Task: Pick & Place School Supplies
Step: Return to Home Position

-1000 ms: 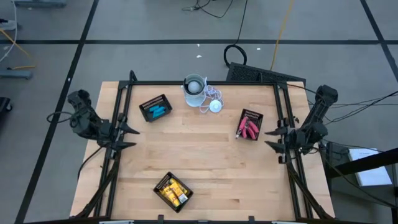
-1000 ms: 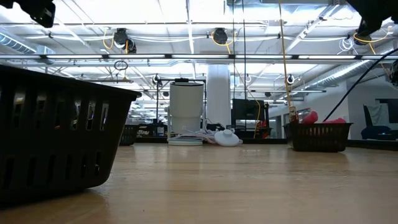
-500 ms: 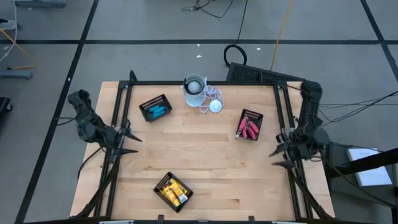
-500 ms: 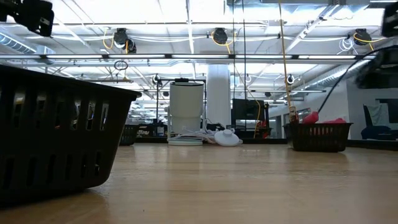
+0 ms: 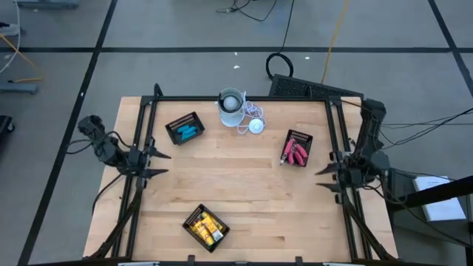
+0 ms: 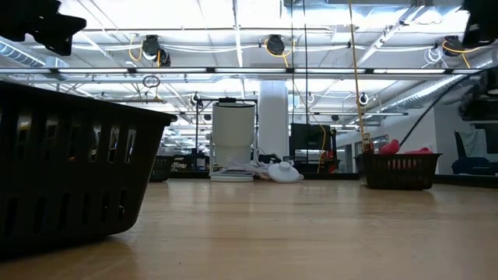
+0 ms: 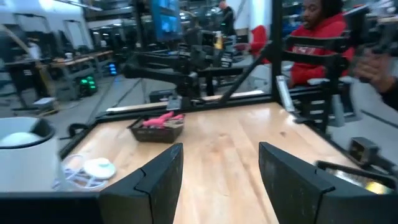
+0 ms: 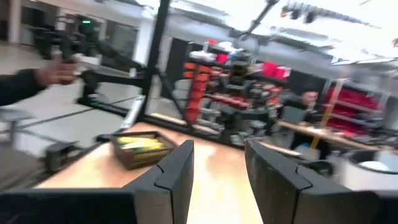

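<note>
Three black mesh trays sit on the wooden table. One near the far left [image 5: 185, 128] holds light-blue sticks. One at the right [image 5: 297, 149] holds red-handled tools, seen also in the left wrist view [image 7: 158, 127]. One at the near edge [image 5: 205, 225] holds yellow-and-black pieces, seen also in the right wrist view [image 8: 140, 148]. My left gripper [image 5: 161, 164] hovers open over the table's left edge. My right gripper [image 5: 322, 178] hovers open over the right edge. Both point inward and hold nothing.
A white cup [image 5: 230, 106] and a white corded disc [image 5: 256, 125] stand at the far edge. The table's black frame rails [image 5: 137, 148] run along both sides under the arms. People show beyond the table [image 7: 317, 37], and a hand [image 8: 56, 71].
My right gripper has shifted toward the table's near edge along the right rail, staying open. My left arm's rear joint has swung outward to the left, while its gripper dipped toward the near edge and came back, still open. The trays have stayed put.
</note>
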`<state>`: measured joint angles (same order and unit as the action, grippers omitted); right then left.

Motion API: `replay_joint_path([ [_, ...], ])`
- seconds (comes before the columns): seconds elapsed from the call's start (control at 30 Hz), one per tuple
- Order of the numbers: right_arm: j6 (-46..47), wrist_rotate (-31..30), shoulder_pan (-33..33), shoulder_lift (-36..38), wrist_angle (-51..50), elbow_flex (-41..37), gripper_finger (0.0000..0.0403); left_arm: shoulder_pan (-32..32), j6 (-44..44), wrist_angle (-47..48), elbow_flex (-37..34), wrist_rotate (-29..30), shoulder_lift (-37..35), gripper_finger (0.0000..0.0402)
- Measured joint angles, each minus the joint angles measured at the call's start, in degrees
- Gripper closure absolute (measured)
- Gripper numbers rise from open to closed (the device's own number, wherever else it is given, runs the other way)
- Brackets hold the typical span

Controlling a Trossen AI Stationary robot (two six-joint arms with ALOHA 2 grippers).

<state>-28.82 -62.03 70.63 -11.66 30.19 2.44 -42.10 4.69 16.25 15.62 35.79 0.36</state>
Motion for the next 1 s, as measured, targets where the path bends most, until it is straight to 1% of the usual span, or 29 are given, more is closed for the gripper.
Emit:
replay_joint_path([
  [0.17, -1.89, 9.00, -12.60, 4.98, -5.04, -0.04, 0.0268, 5.88, 3.12, -2.95, -1.20, -0.33, 0.00, 0.0190],
  [0.3, 1.11, 16.09, -22.65, 9.21, -12.46, -0.04, 0.0266, 11.03, 4.42, -4.12, -1.36, -4.99, 0.00, 0.0190],
  [0.37, 3.44, 20.15, -27.22, 11.14, -16.29, -0.04, 0.0266, 13.89, 3.17, -2.59, -1.38, -6.79, 0.02, 0.0190],
  [0.43, 5.51, 23.85, -31.64, 11.47, -18.23, -0.04, 0.0267, 16.60, 2.23, -2.84, -1.38, -10.16, 0.00, 0.0190],
  [0.5, 7.07, 25.04, -35.43, 11.30, -19.49, -0.04, 0.0268, 19.15, 2.23, -2.73, -1.38, -13.57, 0.01, 0.0190],
  [0.57, 8.30, 25.01, -38.57, 11.41, -20.35, -0.04, 0.0267, 21.52, 1.48, -1.61, -1.36, -15.73, 0.00, 0.0190],
  [0.63, 9.08, 26.14, -40.94, 11.41, -22.16, -0.04, 0.0266, 23.88, -0.19, 0.76, -1.36, -17.31, 0.00, 0.0190],
  [0.7, 9.68, 29.47, -42.57, 11.41, -22.68, -0.04, 0.0266, 26.14, -2.10, 2.28, -1.38, -19.86, 0.02, 0.0190],
  [0.8, 10.24, 35.39, -43.76, 11.40, -23.85, -0.04, 0.0268, 29.27, -1.70, 2.91, -1.37, -27.13, 0.00, 0.0190],
  [0.87, 10.90, 36.15, -44.00, 11.41, -23.91, -0.04, 0.0268, 31.07, -1.07, 3.83, -1.38, -31.76, 0.02, 0.0190],
  [0.9, 11.09, 36.11, -44.07, 11.41, -24.12, -0.04, 0.0269, 31.97, -0.80, 3.80, -1.38, -33.07, 0.02, 0.0190],
  [1.0, 12.20, 35.39, -44.04, 11.40, -25.00, -0.04, 0.0268, 33.76, -0.20, 3.78, -1.37, -34.29, 0.00, 0.0190],
])
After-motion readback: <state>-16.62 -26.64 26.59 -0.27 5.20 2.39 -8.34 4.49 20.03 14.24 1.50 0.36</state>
